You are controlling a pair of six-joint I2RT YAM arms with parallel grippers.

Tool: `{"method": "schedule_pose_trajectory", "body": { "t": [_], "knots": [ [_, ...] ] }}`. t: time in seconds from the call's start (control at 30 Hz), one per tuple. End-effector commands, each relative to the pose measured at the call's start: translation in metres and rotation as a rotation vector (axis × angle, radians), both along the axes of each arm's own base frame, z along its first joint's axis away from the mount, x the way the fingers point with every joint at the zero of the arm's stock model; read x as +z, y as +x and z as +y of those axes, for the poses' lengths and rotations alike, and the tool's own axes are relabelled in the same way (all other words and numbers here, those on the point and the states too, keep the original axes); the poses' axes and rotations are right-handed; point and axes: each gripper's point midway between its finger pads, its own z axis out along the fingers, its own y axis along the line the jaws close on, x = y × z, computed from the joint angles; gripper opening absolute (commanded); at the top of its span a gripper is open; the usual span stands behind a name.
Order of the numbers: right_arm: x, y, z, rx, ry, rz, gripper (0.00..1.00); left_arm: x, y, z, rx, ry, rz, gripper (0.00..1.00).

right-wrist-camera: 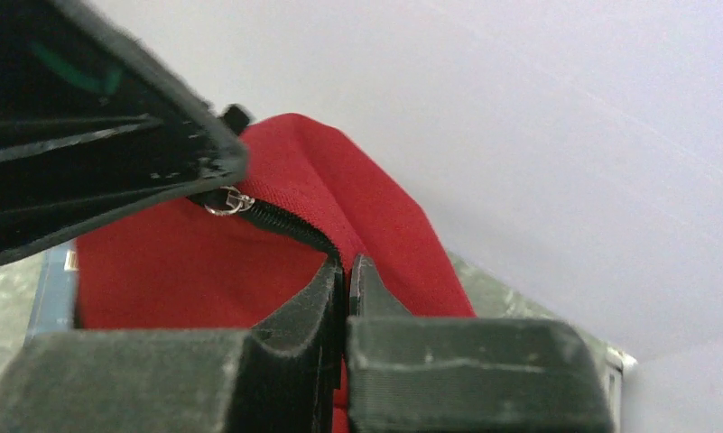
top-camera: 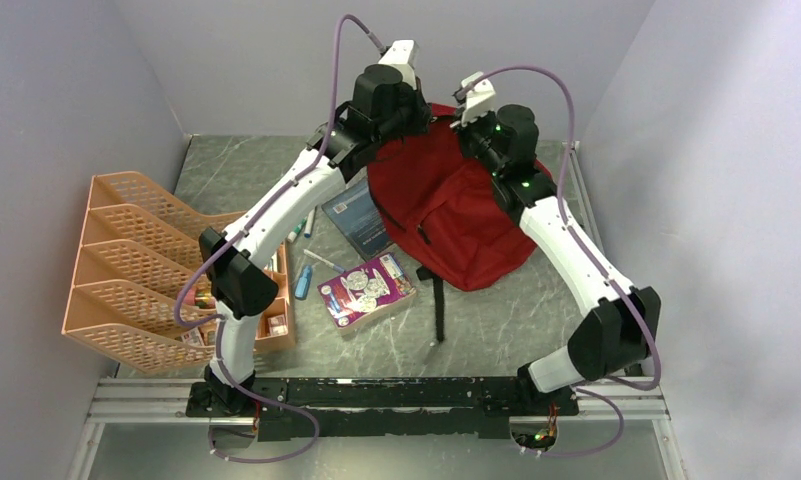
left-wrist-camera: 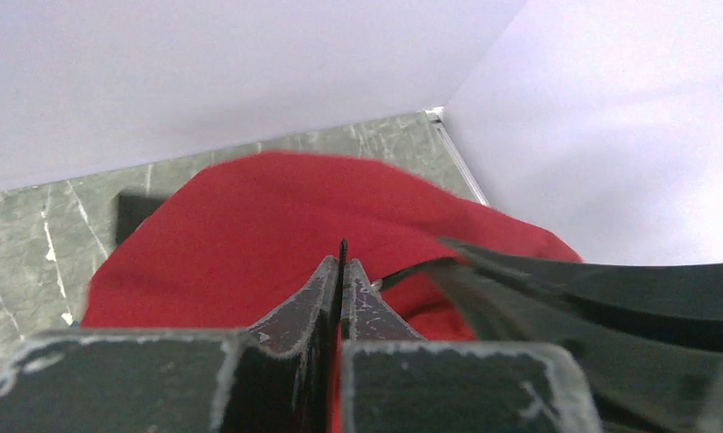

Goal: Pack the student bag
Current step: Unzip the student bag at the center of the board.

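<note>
While clamped on the student bag (top-camera: pixel 446 215), left hand (left-wrist-camera: pixel 342 271) at zip pull (right-wrist-camera: pixel 228 201), right hand (right-wrist-camera: pixel 347 271) pinching the bag just beside, draw zip leftward

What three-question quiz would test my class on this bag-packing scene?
1. True or false: the left pincer and right pincer are both shut at the soft red fabric backpack.
2. Seen from overhead, the orange plastic mesh organiser stands: A left of the backpack, B right of it, C behind it.
3. Fill in: the backpack's zipper is ____.
Key: 1 true; 2 A; 3 black.
</note>
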Motion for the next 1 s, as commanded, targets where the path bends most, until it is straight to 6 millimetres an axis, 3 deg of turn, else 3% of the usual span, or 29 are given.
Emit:
{"method": "schedule_pose_trajectory", "body": {
  "t": [0.0, 0.17, 0.27, 0.43, 0.7, 0.83, 0.97],
  "knots": [
    [0.065, -0.015, -0.041, -0.212, 0.199, -0.104, 0.0, 0.007, 0.006, 0.008, 0.06, 0.014, -0.031, 0.05],
    [0.066, -0.027, -0.07, -0.378, 0.349, -0.086, 0.0, -0.001, 0.004, 0.026, 0.119, 0.046, -0.03, 0.05],
    [0.063, -0.036, -0.085, -0.458, 0.459, -0.075, 0.0, -0.017, 0.005, 0.043, 0.172, 0.083, -0.013, 0.05],
    [0.054, -0.053, -0.092, -0.486, 0.578, -0.053, 0.0, -0.04, 0.016, 0.077, 0.257, 0.117, 0.021, 0.05],
    [0.033, -0.08, -0.111, -0.554, 0.63, -0.03, 0.0, -0.07, 0.031, 0.126, 0.337, 0.149, 0.061, 0.05],
    [0.02, -0.095, -0.123, -0.602, 0.637, -0.019, 0.0, -0.089, 0.031, 0.136, 0.339, 0.157, 0.087, 0.05],
    [-0.005, -0.118, -0.132, -0.641, 0.67, 0.037, 0.0, -0.112, 0.025, 0.13, 0.292, 0.154, 0.12, 0.05]
  ]
}}
